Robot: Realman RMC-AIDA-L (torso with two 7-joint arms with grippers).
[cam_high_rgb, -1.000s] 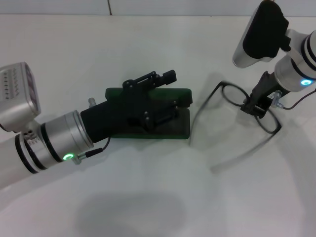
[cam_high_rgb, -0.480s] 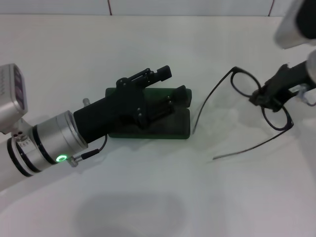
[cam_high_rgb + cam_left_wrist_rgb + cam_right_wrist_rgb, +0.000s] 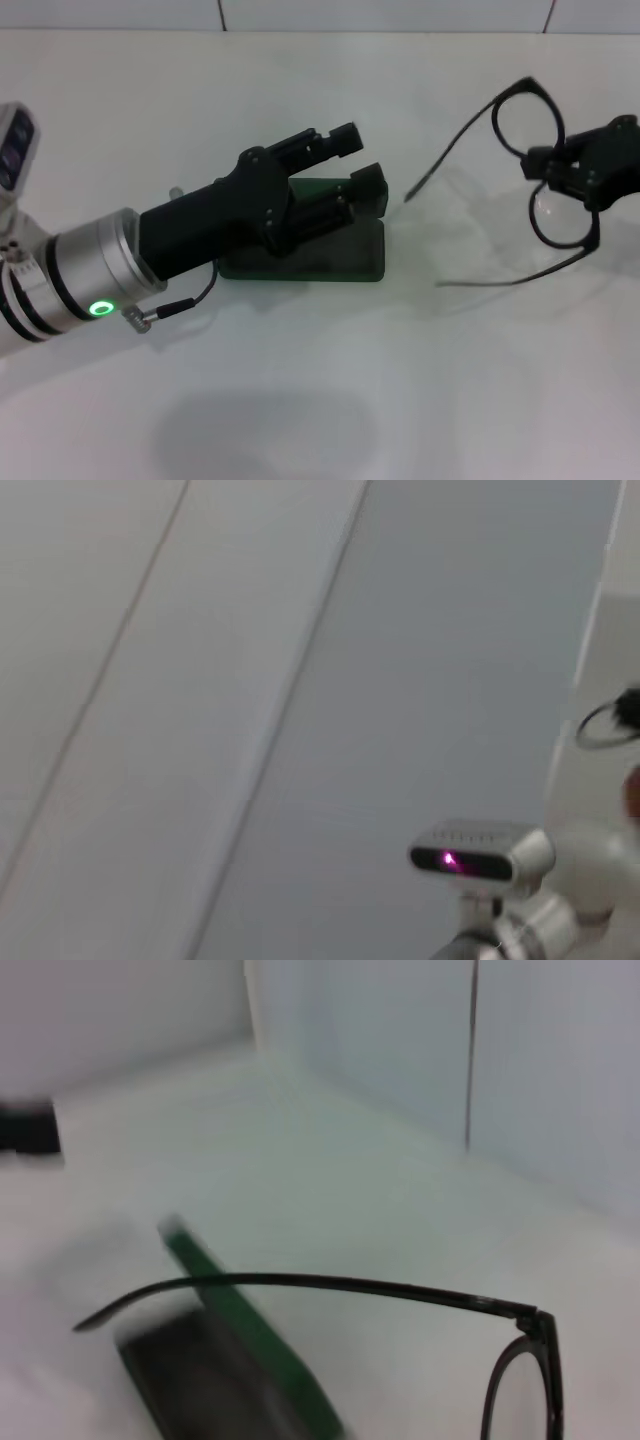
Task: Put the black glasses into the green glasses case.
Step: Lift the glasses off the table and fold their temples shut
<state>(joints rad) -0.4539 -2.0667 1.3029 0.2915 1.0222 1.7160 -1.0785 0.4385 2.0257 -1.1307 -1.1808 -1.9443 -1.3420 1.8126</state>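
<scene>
The green glasses case point(image 3: 340, 262) lies at the table's centre with its lid raised; the right wrist view shows the green lid point(image 3: 240, 1330) and the dark lining point(image 3: 185, 1375). My left gripper point(image 3: 352, 160) hovers over the case, open, one finger beyond the lid and one above the inside. Right of the case, the black glasses point(image 3: 520, 108) hang in the air with both temple arms unfolded toward it. My right gripper point(image 3: 565, 168) is shut on their frame near the bridge. One temple arm point(image 3: 330, 1284) crosses the right wrist view.
The white table point(image 3: 330, 400) runs back to a pale tiled wall point(image 3: 300, 12). My left forearm point(image 3: 110, 265) stretches across the table's left half. The left wrist view shows mostly wall, plus the right arm's camera point(image 3: 480, 855).
My right gripper has lifted the black glasses off the table and carried them up and to the right. My left gripper has risen slightly over the case.
</scene>
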